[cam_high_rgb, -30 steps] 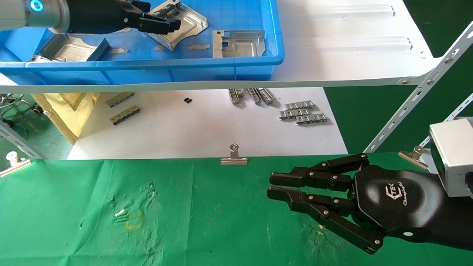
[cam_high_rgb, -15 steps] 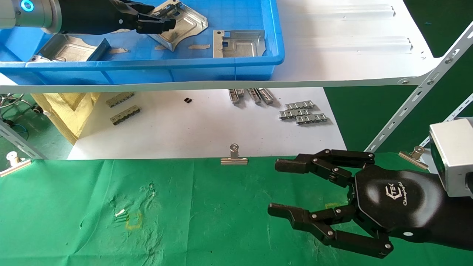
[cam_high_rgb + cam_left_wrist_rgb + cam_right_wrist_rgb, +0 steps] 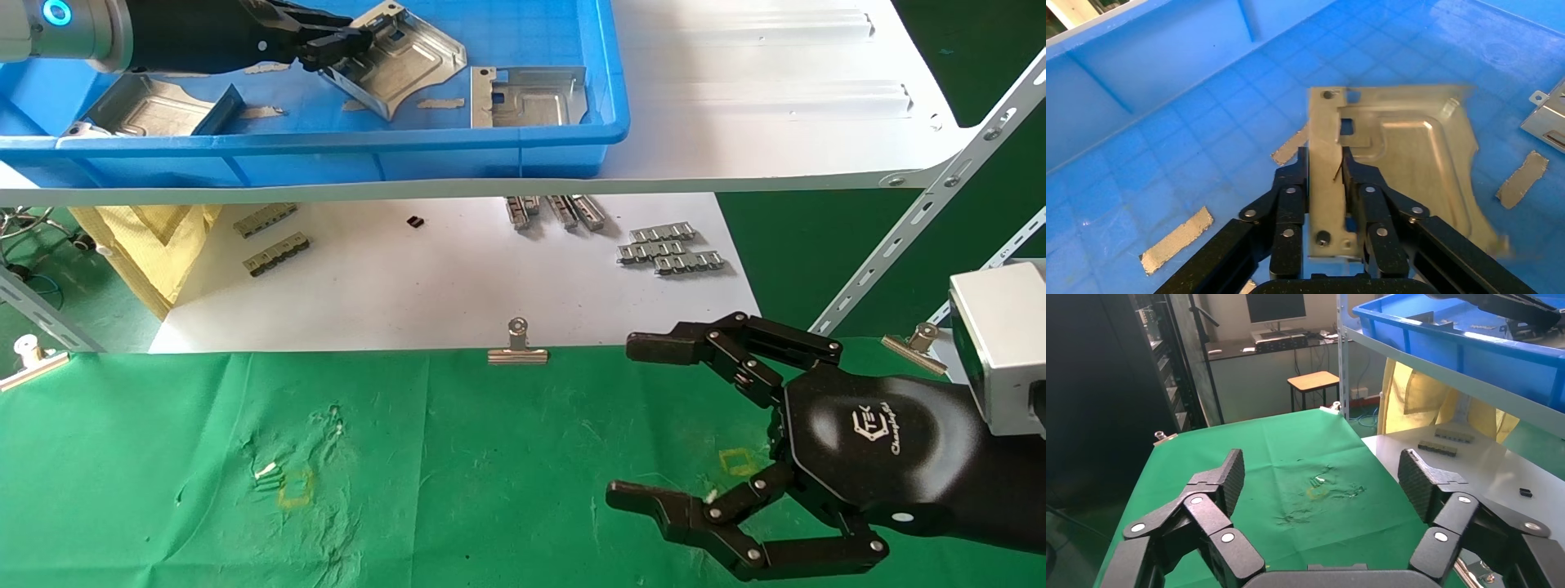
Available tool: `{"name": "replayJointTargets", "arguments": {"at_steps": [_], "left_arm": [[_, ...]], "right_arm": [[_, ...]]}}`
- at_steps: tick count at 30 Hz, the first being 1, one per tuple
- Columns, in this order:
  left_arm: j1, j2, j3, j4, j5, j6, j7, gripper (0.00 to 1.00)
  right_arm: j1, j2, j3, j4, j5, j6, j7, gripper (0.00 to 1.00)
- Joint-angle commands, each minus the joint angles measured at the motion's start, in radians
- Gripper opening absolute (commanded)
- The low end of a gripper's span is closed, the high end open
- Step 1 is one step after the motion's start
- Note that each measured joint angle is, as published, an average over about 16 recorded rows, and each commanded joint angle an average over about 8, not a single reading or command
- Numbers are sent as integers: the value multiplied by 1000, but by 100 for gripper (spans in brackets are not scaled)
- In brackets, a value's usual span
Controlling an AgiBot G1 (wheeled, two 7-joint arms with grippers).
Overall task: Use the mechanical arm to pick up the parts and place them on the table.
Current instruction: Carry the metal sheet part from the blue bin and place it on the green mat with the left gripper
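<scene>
While the right gripper (image 3: 645,425) hangs at four o'clock over the green table (image 3: 425,474), its fingers (image 3: 678,514) are spread wide apart and hold nothing. Farther off, at eleven o'clock, the left gripper (image 3: 331,49) reaches into the blue tray (image 3: 523,143), fingers (image 3: 1291,196) pinched together on the upturned flange of a silvery part (image 3: 404,65). Two more parts lie in the tray, one at ten o'clock (image 3: 155,106), another at twelve (image 3: 529,96).
</scene>
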Motion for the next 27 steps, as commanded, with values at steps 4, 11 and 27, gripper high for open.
{"name": "replayJointTargets", "arguments": {"at_steps": [4, 11, 27], "left_arm": [[-4, -16, -18, -20, -26, 30, 39, 0], [11, -95, -78, -78, -121, 247, 173, 0], [181, -326, -141, -285, -350, 616, 477, 0]], "right_arm": [[0, 0, 0, 0, 0, 0, 0, 100], [0, 0, 0, 0, 0, 0, 0, 100], [0, 0, 0, 0, 0, 0, 0, 100]]}}
